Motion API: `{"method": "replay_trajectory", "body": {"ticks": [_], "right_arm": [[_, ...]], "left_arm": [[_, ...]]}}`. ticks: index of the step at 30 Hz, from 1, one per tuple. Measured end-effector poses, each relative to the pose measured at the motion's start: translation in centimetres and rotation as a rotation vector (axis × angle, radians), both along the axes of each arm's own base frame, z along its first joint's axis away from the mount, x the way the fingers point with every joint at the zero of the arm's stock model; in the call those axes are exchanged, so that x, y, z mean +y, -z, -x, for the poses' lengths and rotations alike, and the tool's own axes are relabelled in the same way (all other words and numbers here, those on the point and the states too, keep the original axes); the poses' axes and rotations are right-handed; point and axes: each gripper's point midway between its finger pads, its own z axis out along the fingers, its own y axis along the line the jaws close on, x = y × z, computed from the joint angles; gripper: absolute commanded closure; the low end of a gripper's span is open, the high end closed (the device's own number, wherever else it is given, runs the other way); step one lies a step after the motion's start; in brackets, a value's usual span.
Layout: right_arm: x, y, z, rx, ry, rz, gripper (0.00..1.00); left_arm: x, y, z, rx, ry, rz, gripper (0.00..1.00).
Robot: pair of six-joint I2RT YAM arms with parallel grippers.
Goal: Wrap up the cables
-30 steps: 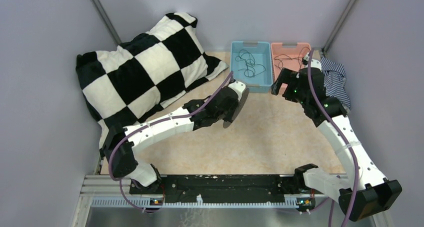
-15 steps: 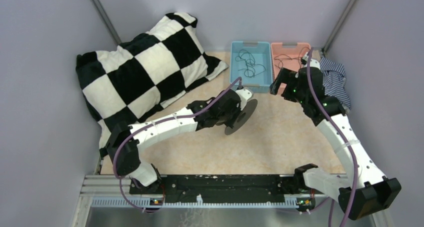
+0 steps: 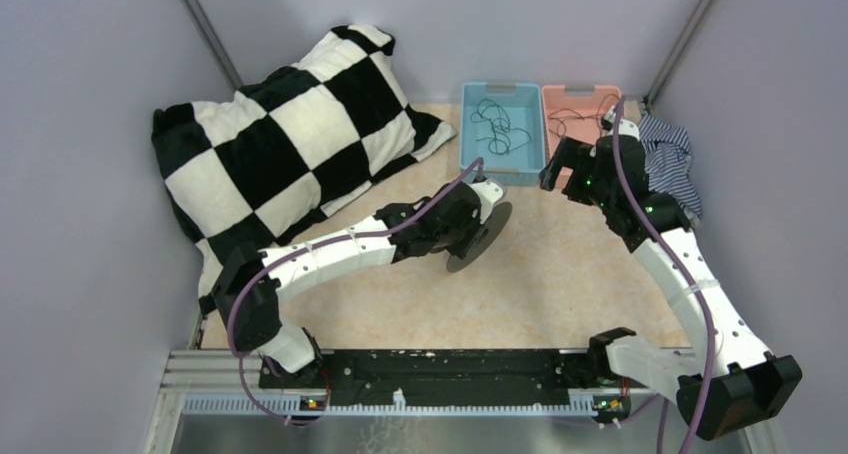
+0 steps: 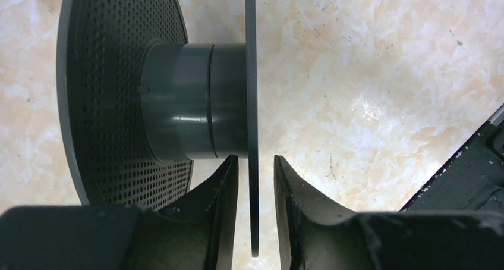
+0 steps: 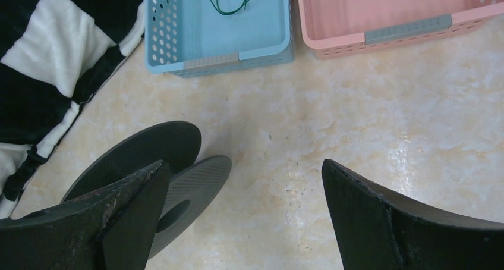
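Observation:
The dark round spool (image 3: 480, 236) stands on its rims on the table's middle; it also shows in the left wrist view (image 4: 178, 103) and the right wrist view (image 5: 178, 181). My left gripper (image 3: 468, 219) straddles one thin flange, jaws slightly apart with a small gap on each side (image 4: 255, 163). Thin green cables (image 3: 498, 126) lie tangled in the blue bin (image 3: 470, 154); more cables (image 3: 572, 122) lie in the pink bin (image 3: 595, 92). My right gripper (image 3: 560, 169) hovers open and empty in front of the bins (image 5: 246, 175).
A black-and-white checked pillow (image 3: 290, 134) fills the back left. A striped cloth (image 3: 668, 149) lies at the right wall beside the pink bin. The bins' front walls show in the right wrist view (image 5: 217, 59).
My left arm has moved only slightly. The right arm has barely moved.

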Motion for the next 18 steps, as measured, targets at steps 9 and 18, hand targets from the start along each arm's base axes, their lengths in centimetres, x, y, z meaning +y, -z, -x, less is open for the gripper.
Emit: {"method": "replay_trajectory", "body": {"ticks": [9,18], "right_arm": [[0.0,0.0,0.0,0.0,0.0,0.0,0.01],[0.0,0.02,0.0,0.0,0.0,0.0,0.01]], "left_arm": [[-0.02,-0.02,0.0,0.001,-0.002,0.002,0.46],[-0.34,-0.79,-0.11,-0.012,0.016,0.01,0.41]]}}
